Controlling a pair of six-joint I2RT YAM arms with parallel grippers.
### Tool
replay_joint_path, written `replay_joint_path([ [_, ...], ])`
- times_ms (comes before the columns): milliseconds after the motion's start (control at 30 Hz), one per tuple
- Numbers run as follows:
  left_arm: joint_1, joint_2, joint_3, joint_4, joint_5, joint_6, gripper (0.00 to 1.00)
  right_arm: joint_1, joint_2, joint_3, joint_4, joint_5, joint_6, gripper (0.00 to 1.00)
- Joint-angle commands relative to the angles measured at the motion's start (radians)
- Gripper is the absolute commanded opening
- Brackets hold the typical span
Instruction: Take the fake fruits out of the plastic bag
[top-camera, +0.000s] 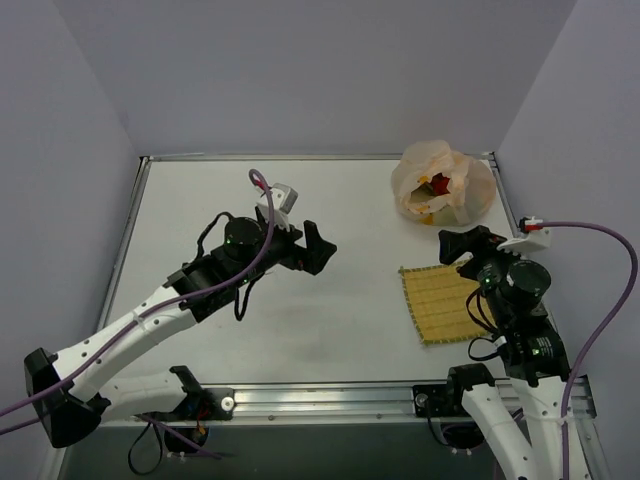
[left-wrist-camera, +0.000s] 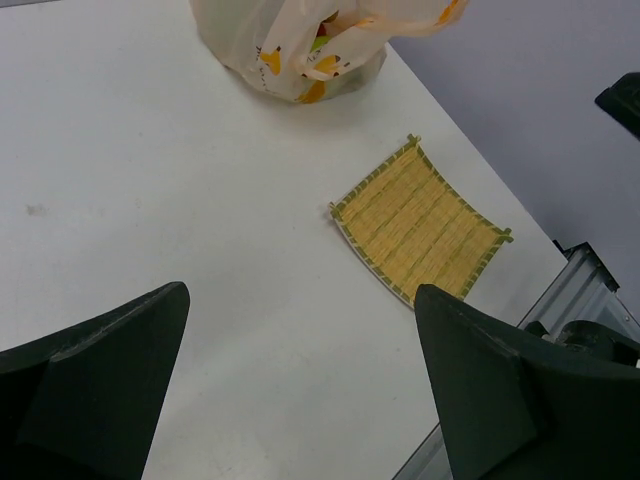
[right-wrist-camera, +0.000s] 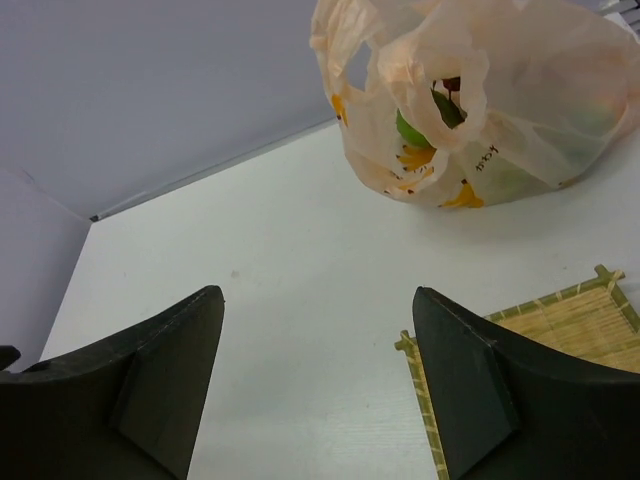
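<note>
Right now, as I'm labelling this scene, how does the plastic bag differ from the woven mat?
The plastic bag is crumpled, bulging and translucent; the woven mat lies flat, square and opaque. The bag holds fake fruits; the mat bears nothing. The bag sits at the far right corner of the table; the mat lies nearer the arms. Both rest on the table's right side.

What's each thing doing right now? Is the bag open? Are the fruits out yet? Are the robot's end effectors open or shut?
plastic bag: mouth open, slumped and crinkled.
fake fruits: the ones that show are inside the bag.
woven mat: lying flat, nothing on it.
left end effector: open, holding nothing.
right end effector: open, holding nothing.
</note>
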Motion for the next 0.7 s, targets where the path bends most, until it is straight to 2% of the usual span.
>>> replay_joint_path([
  [0, 0.000, 0.055, 0.076, 0.053, -0.005, 0.033, 0.94, 0.003, -0.007, -0.047, 0.015, -0.007, 0.009, 0.72],
  [100, 0.000, 0.141, 0.147, 0.064, -0.022, 0.036, 0.94, 0.004, -0.010, -0.103, 0.021, -0.016, 0.049, 0.66],
  [133, 0.000, 0.194, 0.168, 0.072, -0.025, 0.038, 0.94, 0.004, -0.010, -0.132, 0.024, -0.028, 0.055, 0.60],
  [200, 0.000, 0.256, 0.245, 0.072, -0.028, 0.073, 0.94, 0.004, -0.013, -0.159, 0.036, -0.048, 0.069, 0.37],
  [300, 0.004, 0.392, 0.347, 0.091, -0.010, 0.113, 0.94, 0.006, -0.008, -0.183, 0.039, -0.070, 0.069, 0.17],
  [467, 0.021, 0.615, 0.507, 0.193, 0.062, 0.156, 0.94, 0.006, -0.007, -0.183, 0.041, -0.074, 0.057, 0.17],
  [533, 0.024, 0.696, 0.591, 0.213, 0.087, 0.175, 1.00, 0.004, -0.004, -0.186, 0.041, -0.062, 0.048, 0.19],
  [567, 0.026, 0.719, 0.617, 0.219, 0.097, 0.183, 0.95, 0.006, -0.002, -0.186, 0.044, -0.061, 0.046, 0.19],
  [667, 0.027, 0.823, 0.734, 0.210, 0.154, 0.214, 0.95, 0.006, 0.012, -0.191, 0.064, -0.068, 0.057, 0.20],
])
